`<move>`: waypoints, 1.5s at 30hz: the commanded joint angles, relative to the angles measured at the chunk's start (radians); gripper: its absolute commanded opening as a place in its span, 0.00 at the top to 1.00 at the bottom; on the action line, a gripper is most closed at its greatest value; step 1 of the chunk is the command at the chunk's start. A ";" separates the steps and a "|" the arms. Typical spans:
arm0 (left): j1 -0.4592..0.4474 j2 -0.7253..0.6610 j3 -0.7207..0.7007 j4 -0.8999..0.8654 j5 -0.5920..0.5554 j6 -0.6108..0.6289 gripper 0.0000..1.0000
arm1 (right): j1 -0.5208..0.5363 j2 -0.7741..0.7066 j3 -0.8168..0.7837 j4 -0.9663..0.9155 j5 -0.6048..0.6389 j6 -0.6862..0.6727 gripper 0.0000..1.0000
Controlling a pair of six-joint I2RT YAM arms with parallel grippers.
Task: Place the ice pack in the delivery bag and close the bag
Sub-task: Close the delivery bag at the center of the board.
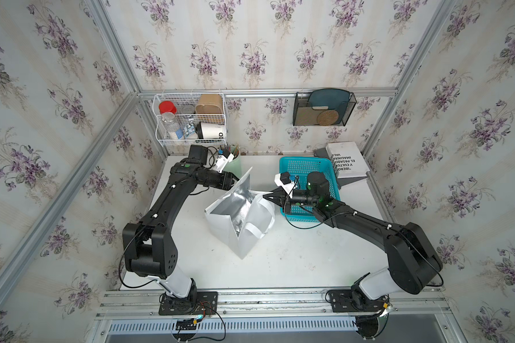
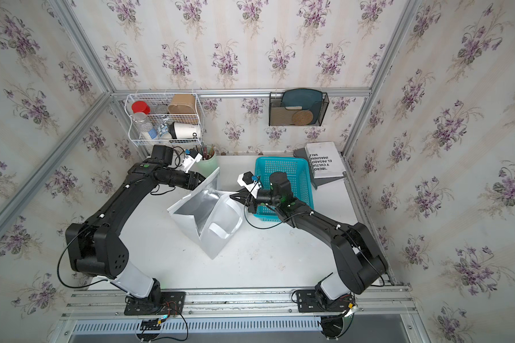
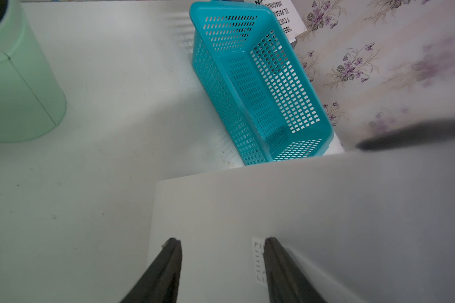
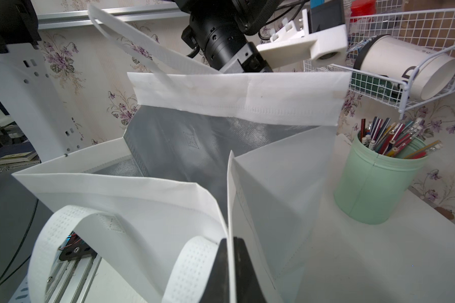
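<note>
The bag (image 1: 225, 234) stands in the middle of the counter (image 1: 280, 261), mouth up, with the silver lining showing. My right end effector (image 4: 230, 240) is together on the right edge of the rim, with the thin fabric pinched between the jaws. I judge this is to pull that side outward so the mouth is wide. My left end effector (image 3: 221, 240) has its jaws apart and lies against the outside of the far-left wall, gripping nothing that I can see. I think it props this wall so the bag does not fold in. The ice pack I cannot find in any view: the basket (image 3: 221, 91) on the right looks empty, and inside the bag I see only lining
</note>
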 commanded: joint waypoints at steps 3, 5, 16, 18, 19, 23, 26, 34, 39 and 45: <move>-0.035 0.035 0.021 0.009 0.059 0.009 0.45 | 0.001 0.018 0.031 0.008 -0.012 0.004 0.93; -0.045 0.045 0.021 0.006 0.064 0.009 0.45 | 0.001 0.027 0.041 0.006 -0.004 0.002 0.91; -0.060 0.066 0.031 -0.010 0.156 0.072 0.45 | -0.004 0.025 0.052 -0.035 0.082 -0.066 0.46; -0.062 0.082 0.049 -0.036 0.190 0.095 0.45 | -0.013 0.020 0.045 -0.038 0.084 -0.076 0.40; -0.062 0.091 0.059 -0.048 0.203 0.105 0.45 | -0.019 0.021 0.045 -0.046 0.082 -0.080 0.38; -0.066 0.122 0.095 -0.110 0.251 0.152 0.45 | -0.033 0.019 0.040 -0.064 0.093 -0.104 0.23; -0.079 0.148 0.124 -0.148 0.268 0.191 0.45 | -0.062 0.025 0.028 -0.056 0.096 -0.133 0.12; -0.102 0.203 0.189 -0.208 0.240 0.239 0.42 | -0.101 0.075 0.031 0.021 0.021 -0.206 0.04; -0.100 0.238 0.238 -0.210 0.244 0.252 0.41 | -0.127 0.133 0.080 0.029 -0.047 -0.228 0.03; -0.116 0.291 0.304 -0.225 0.313 0.263 0.41 | -0.133 0.223 0.161 0.149 -0.186 -0.199 0.01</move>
